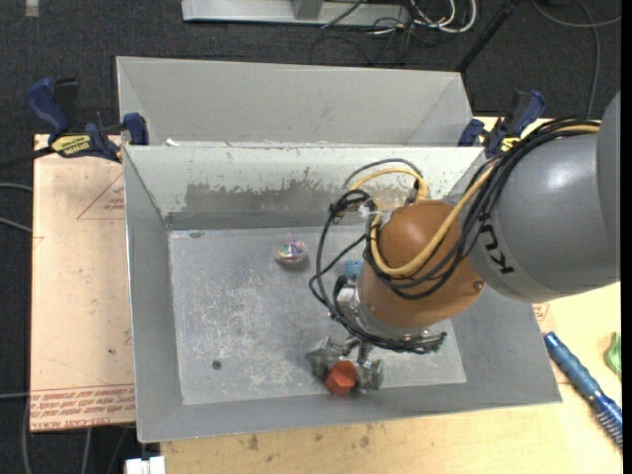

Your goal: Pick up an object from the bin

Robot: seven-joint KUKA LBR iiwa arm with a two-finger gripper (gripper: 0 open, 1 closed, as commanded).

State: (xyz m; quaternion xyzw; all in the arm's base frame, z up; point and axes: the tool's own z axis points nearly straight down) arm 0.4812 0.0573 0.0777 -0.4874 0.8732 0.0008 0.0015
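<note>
Near the front wall of the bin (148,294), right of centre, my jaws stand narrow round a small red rounded object (341,379). My fingers (318,361) sit close on either side of it. The object is on the floor or just off it; I cannot tell which. A small shiny round object (290,254) lies well apart, toward the rear wall, and plays no part.

Procedure for the step in hand, as I judge it:
1. Confirm the grip. The red object is small and rounded, so it may squirt out if the fingers bear off centre.
2. Lift straight up. Do not drag sideways; the sloping front wall is near.
3. Hold the wrist level until the object clears the rim.
4. If it slips, open, re-centre above it, and close again.
</note>
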